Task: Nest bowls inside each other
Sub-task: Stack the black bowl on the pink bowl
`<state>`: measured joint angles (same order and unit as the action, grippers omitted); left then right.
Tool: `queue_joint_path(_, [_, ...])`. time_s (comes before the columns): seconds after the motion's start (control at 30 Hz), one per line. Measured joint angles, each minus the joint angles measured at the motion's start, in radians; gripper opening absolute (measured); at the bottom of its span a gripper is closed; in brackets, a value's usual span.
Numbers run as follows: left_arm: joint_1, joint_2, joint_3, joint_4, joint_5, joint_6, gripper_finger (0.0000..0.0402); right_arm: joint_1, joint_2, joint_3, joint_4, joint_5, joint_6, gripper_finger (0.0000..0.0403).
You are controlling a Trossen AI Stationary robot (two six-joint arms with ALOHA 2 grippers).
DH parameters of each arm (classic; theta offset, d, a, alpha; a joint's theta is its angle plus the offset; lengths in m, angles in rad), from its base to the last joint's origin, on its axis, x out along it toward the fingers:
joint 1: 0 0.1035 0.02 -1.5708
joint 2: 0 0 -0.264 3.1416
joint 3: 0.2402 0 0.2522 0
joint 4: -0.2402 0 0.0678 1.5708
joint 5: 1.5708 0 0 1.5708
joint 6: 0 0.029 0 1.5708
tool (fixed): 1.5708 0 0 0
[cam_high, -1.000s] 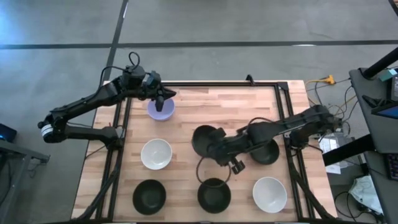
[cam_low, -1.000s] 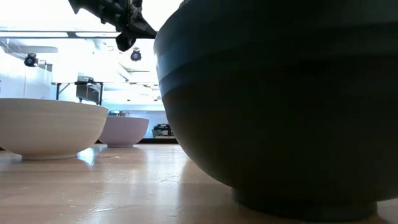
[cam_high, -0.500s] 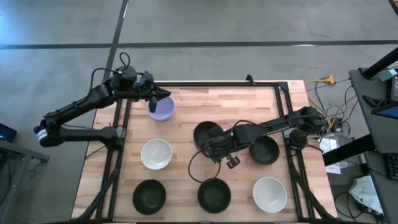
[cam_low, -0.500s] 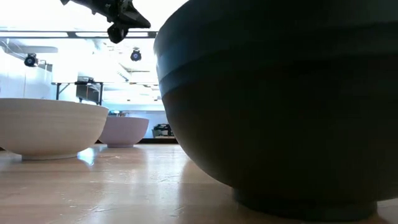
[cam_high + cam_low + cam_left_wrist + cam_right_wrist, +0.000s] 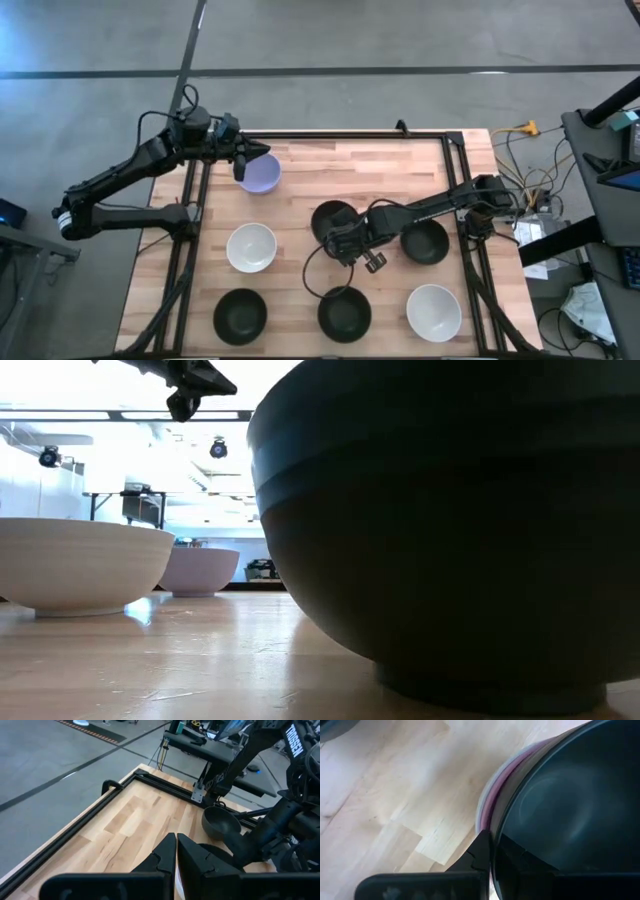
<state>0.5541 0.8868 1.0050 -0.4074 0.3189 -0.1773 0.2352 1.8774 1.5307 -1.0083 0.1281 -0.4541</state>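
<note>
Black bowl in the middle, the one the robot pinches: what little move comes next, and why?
Probably open the right gripper and let go: the black bowl it pinches by the rim already sits inside the pink bowl, itself in a white bowl.

I see a light wooden table (image 5: 370,175) in a black frame. On it sit a lavender bowl (image 5: 262,175) at the far left, a white bowl (image 5: 250,247) below it, and a black bowl (image 5: 240,313) near left. A black bowl stack (image 5: 330,218) stands mid-table, another black bowl (image 5: 427,242) to its right, one (image 5: 344,314) near centre, and a white one (image 5: 433,312) near right.
</note>
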Motion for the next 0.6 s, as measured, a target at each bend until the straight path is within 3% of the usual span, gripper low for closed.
queue_joint_path(0.6, [0.000, 0.001, 0.000, -0.003, 0.000, 0.000, 0.0000, 0.000, -0.001, 0.000, -0.043, -0.052, -0.003, 0.0009])
